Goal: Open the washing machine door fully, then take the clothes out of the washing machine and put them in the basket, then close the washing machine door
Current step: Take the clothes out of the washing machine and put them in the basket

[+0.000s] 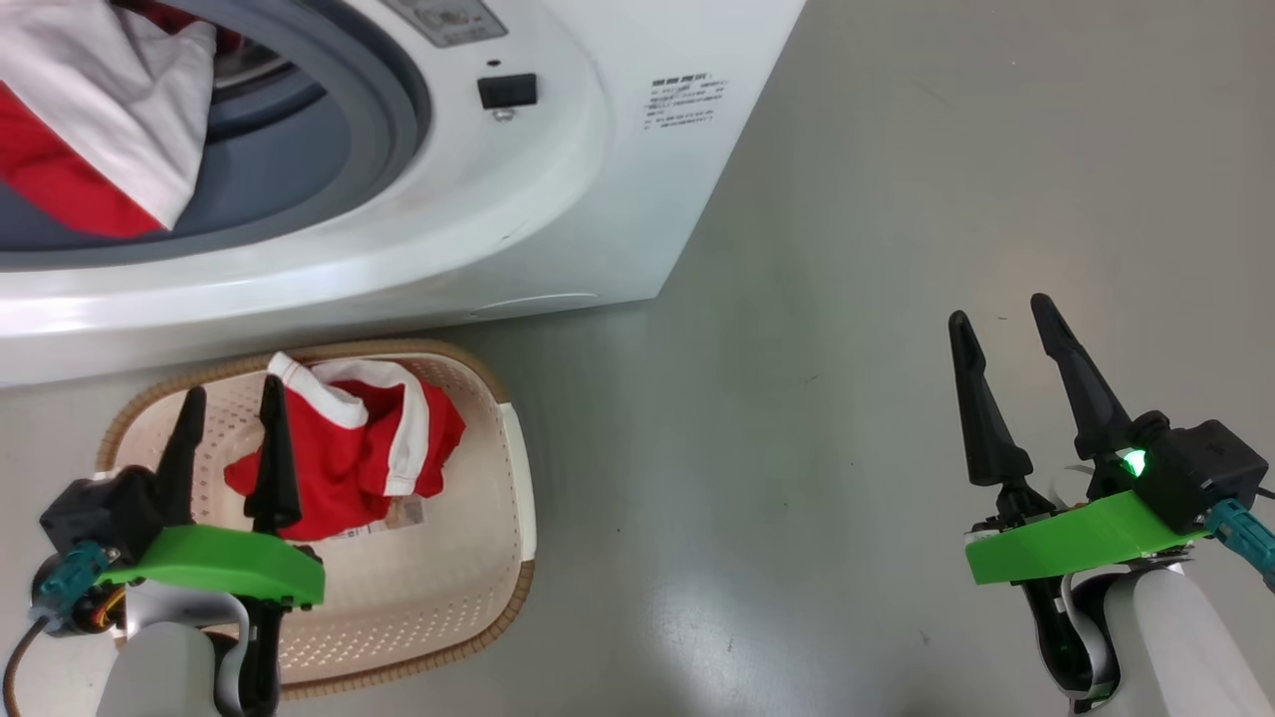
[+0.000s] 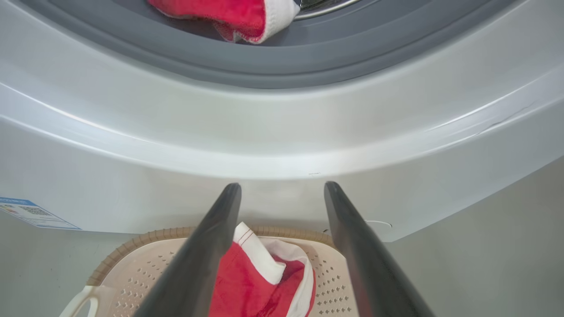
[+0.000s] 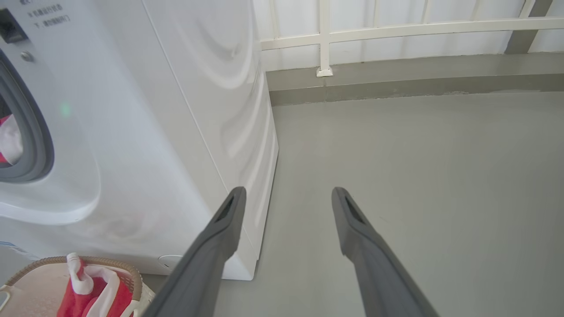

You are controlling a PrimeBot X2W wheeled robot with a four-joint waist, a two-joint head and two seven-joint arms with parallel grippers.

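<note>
The white washing machine [image 1: 558, 189] stands at the top of the head view, its grey gasket [image 1: 388, 110] ringing the open mouth. Red and white clothes [image 1: 90, 129] hang at that mouth, also seen in the left wrist view [image 2: 233, 15]. The washing machine door is out of view. In front of the machine sits the cream basket [image 1: 498, 518], holding one red garment with white trim [image 1: 349, 448] [image 2: 260, 281] [image 3: 92, 290]. My left gripper [image 1: 231, 393] [image 2: 282, 187] hovers open above the basket, empty. Over bare floor at the right, my right gripper [image 1: 1001, 309] [image 3: 286, 191] is open and empty.
Grey floor [image 1: 847, 329] spreads to the right of the machine. In the right wrist view a white railing [image 3: 396, 31] and a low grey kerb [image 3: 396, 83] close off the far side. A small blue label [image 2: 31, 213] marks the machine's lower front corner.
</note>
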